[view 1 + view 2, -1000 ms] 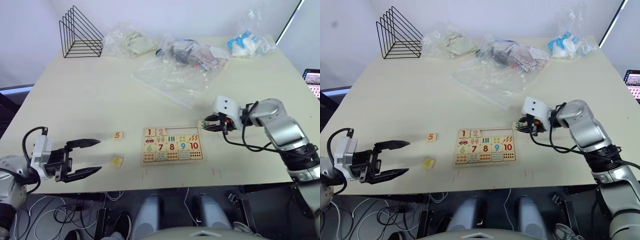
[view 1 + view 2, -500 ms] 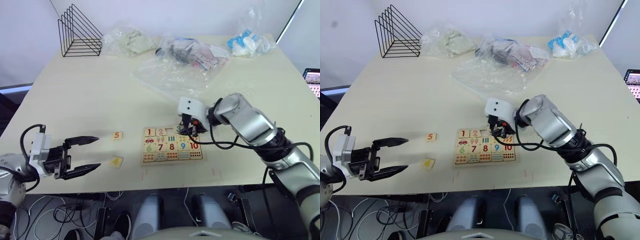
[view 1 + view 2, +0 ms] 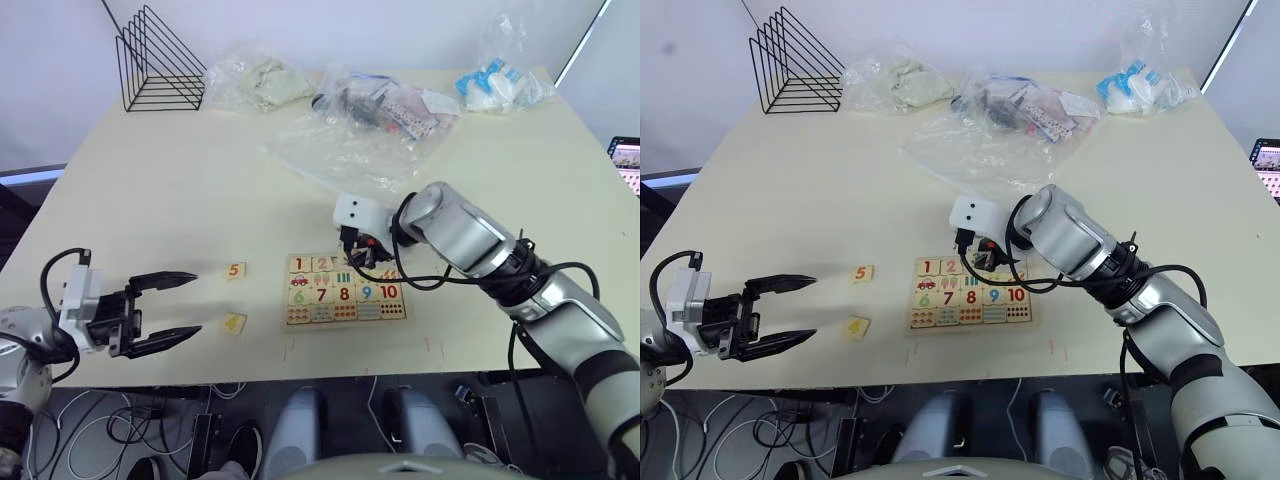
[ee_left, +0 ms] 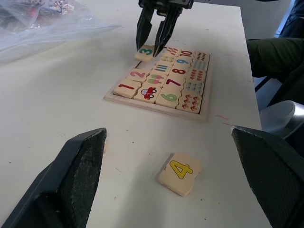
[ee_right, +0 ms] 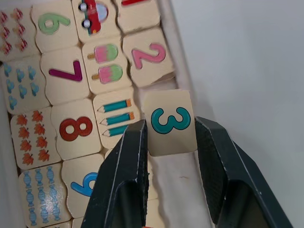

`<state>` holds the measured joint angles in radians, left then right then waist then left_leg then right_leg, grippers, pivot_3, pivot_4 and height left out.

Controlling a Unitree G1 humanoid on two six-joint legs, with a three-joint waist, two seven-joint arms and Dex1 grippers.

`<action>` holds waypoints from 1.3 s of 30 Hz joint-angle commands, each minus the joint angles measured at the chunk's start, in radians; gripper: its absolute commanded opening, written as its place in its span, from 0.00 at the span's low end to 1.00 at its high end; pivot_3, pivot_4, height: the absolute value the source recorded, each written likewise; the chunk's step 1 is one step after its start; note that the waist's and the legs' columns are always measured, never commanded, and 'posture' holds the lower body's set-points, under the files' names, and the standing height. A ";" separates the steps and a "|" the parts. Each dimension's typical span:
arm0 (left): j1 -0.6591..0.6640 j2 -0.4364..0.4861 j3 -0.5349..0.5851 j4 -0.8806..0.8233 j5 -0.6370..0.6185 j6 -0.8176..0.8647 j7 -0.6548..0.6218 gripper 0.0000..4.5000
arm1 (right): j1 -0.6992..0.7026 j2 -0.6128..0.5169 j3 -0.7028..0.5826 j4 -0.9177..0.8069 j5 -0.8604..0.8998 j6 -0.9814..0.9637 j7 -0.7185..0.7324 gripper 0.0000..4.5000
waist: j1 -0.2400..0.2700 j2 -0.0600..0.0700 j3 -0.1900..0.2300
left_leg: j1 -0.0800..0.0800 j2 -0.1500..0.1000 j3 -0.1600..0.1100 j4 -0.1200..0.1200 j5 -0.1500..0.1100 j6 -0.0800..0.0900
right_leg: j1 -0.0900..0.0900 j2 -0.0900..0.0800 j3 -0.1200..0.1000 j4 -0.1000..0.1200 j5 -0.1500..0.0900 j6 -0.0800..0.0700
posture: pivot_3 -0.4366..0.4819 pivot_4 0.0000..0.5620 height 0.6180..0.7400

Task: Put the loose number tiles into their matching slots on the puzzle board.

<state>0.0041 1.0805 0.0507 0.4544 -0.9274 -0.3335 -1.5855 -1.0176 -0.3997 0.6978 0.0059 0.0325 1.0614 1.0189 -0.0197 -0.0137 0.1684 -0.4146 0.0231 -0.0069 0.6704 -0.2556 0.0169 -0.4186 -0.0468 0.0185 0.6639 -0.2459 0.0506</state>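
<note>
Here, view by view:

Head views, right gripper: pinching the 3 tile over the far edge of the puzzle board, presumably lining it up with the empty slot beside the 2.
Head views, left gripper: fingers spread wide, hovering off the near-left of the tabletop, likely waiting for its own tile.
Head views, loose tiles: the 5 tile and the 4 tile lie flat on the tabletop, well left of the board and apart from each other.
Left wrist view: the 4 tile lies between the spread fingers and the board; the 3 tile hangs tilted at the board's far rim.
Right wrist view: both fingers press the 3's side edges; bare recess shows beneath it.
Surface: pale, smooth tabletop.
Room: a wire rack and plastic bags sit along the far side; white wall behind.
</note>
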 commanded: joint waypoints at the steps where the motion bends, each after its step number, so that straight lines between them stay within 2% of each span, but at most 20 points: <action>1: 0.001 0.004 0.025 0.002 -0.004 -0.014 -0.029 1.00 | -0.038 0.011 -0.003 -0.019 0.000 -0.006 -0.002 0.20 | 0.000 0.000 0.000 | 0.000 0.000 0.000 0.000 0.000 0.000 | 0.000 0.000 0.000 0.000 0.000 0.000 | 0.48 0.27 1.00; 24: 0.004 0.011 0.017 0.022 -0.009 -0.025 -0.029 1.00 | -0.049 0.038 0.044 0.057 -0.039 -0.076 0.001 0.20 | -0.002 0.000 0.000 | 0.000 0.000 0.000 0.000 0.000 0.000 | 0.000 0.000 0.000 0.000 0.000 0.000 | 0.48 0.27 1.00; 38: 0.008 0.012 0.016 0.019 -0.009 -0.026 -0.029 1.00 | -0.042 0.045 0.045 0.045 -0.049 -0.092 0.023 0.20 | -0.006 0.000 0.000 | 0.000 0.000 0.000 0.000 0.000 0.000 | 0.000 0.000 0.000 0.000 0.000 0.000 | 0.48 0.27 1.00; 39: 0.007 0.012 0.016 0.019 -0.008 -0.026 -0.029 1.00 | -0.041 0.045 0.045 0.045 -0.050 -0.092 0.025 0.43 | -0.007 0.000 0.000 | 0.000 0.000 -0.001 0.000 0.000 0.000 | 0.000 0.000 0.000 0.000 0.000 0.000 | 0.48 0.27 1.00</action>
<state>0.0087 1.0807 0.0503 0.4761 -0.9274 -0.3429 -1.5855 -1.0413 -0.3537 0.7474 0.0789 -0.0126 0.9770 1.0401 -0.0262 -0.0137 0.1684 -0.4146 0.0231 -0.0074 0.6703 -0.2556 0.0169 -0.4186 -0.0467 0.0181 0.6641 -0.2459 0.0505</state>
